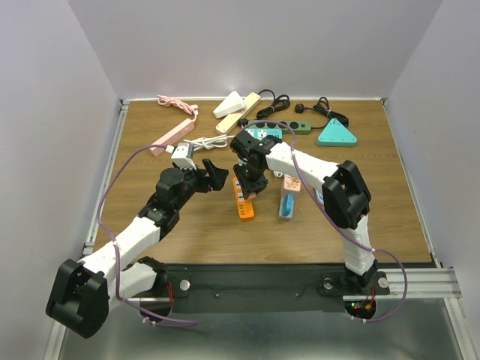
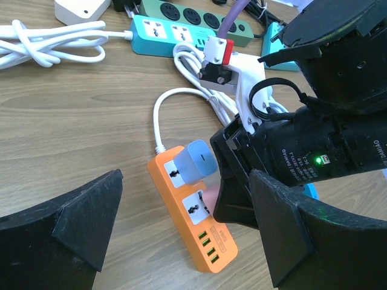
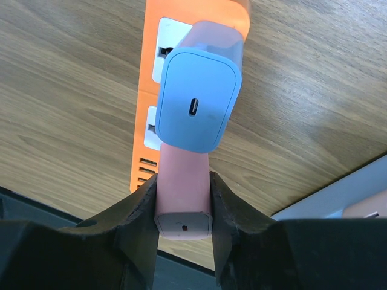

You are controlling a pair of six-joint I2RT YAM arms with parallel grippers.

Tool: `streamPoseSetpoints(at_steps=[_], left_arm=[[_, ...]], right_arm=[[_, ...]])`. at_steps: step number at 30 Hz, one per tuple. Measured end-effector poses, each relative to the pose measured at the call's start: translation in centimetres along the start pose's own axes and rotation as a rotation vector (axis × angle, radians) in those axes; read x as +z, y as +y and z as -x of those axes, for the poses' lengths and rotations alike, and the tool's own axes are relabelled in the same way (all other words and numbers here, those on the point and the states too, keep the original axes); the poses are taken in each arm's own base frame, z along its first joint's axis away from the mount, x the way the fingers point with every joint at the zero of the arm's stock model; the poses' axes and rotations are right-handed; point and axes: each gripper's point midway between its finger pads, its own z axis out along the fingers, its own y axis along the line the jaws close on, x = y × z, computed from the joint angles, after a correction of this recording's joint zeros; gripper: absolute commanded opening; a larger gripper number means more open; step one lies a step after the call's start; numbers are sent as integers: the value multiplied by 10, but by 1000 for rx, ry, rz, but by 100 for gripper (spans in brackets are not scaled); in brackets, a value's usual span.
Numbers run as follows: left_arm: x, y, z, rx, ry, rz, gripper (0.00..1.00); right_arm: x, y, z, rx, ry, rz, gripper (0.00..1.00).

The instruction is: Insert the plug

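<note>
An orange power strip lies on the wooden table. A blue plug sits in its socket nearest the cable. The second socket beside it is empty. My right gripper is shut on a pink plug, held just above the strip in front of the blue one. Only a sliver of pink shows in the left wrist view. My left gripper hangs open to the left of the strip, holding nothing.
A teal strip and a green strip lie beyond, with white cable coiled at the left. A blue strip, a pink strip, cream strips and a teal triangular block surround the work spot.
</note>
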Motion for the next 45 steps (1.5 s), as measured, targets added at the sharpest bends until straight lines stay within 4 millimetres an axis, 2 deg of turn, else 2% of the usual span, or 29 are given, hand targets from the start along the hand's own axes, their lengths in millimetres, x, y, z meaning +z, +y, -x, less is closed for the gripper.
streamPoseSetpoints(at_steps=[16, 45], left_arm=[[-5, -2, 4, -1, -8, -4, 97], [-6, 0, 5, 0, -12, 7, 96]], right_arm=[[0, -8, 1, 61, 38, -81, 1], [4, -8, 5, 88, 77, -115, 0]])
